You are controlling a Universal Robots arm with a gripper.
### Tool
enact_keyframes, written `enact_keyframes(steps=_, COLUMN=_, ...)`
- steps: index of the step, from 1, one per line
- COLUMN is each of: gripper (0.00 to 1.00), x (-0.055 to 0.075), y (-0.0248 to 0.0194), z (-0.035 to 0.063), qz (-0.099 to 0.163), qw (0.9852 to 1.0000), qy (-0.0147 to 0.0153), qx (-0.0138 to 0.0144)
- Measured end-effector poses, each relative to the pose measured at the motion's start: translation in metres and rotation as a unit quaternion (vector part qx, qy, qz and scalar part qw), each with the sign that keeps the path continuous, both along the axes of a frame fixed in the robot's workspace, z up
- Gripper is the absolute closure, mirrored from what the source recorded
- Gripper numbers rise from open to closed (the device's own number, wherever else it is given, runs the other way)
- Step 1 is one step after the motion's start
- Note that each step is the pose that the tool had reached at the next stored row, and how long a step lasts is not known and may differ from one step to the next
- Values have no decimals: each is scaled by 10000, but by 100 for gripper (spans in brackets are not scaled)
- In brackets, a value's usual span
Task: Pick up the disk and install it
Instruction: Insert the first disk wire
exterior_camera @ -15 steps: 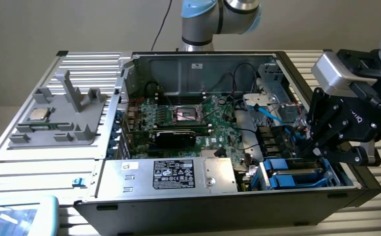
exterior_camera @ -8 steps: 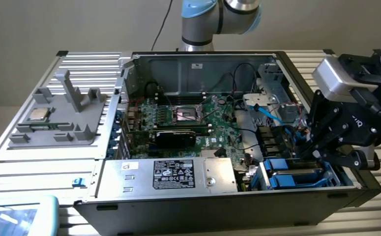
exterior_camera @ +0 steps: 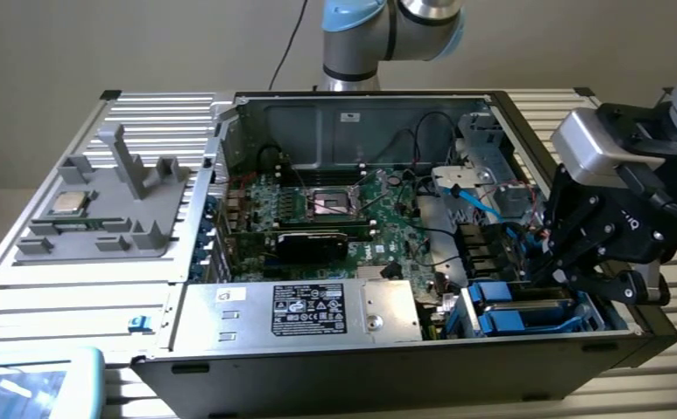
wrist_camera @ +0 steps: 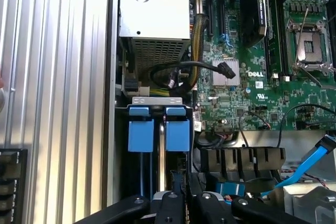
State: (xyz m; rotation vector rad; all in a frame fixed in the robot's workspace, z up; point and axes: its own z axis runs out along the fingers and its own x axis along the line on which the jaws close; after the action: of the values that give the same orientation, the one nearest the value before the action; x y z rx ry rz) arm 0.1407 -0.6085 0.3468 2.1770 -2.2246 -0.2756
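Two blue-framed drives stand on edge side by side in the bay at the case's front corner (exterior_camera: 527, 316), on the exterior view's right. In the wrist view their blue end tabs show as a pair; the disk (wrist_camera: 177, 135) is the one in line with my gripper (wrist_camera: 181, 195), and the other tab (wrist_camera: 142, 135) is beside it. My gripper (exterior_camera: 554, 278) hangs low over this bay with its black fingers close together, shut, at the disk's upper edge. I cannot tell whether the fingers pinch the disk or only touch it.
The open computer case (exterior_camera: 198, 218) lies on a ribbed metal table. A big grey box with a black label (exterior_camera: 303, 310) sits next to the bay. Black cables (wrist_camera: 178, 72) and a blue cable (wrist_camera: 315, 156) run close by. A grey fixture (exterior_camera: 105, 209) holds a chip (exterior_camera: 70, 202).
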Motion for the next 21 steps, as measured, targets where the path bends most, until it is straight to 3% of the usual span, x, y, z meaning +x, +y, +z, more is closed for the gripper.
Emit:
enact_keyframes(steps=4, gripper=85, x=0, y=23, z=-9, qz=0, qw=10000, qy=-4, qx=-1)
enact_keyframes(steps=21, gripper=85, x=-1, y=42, z=-40, qz=-22, qw=10000, qy=-36, qx=-1)
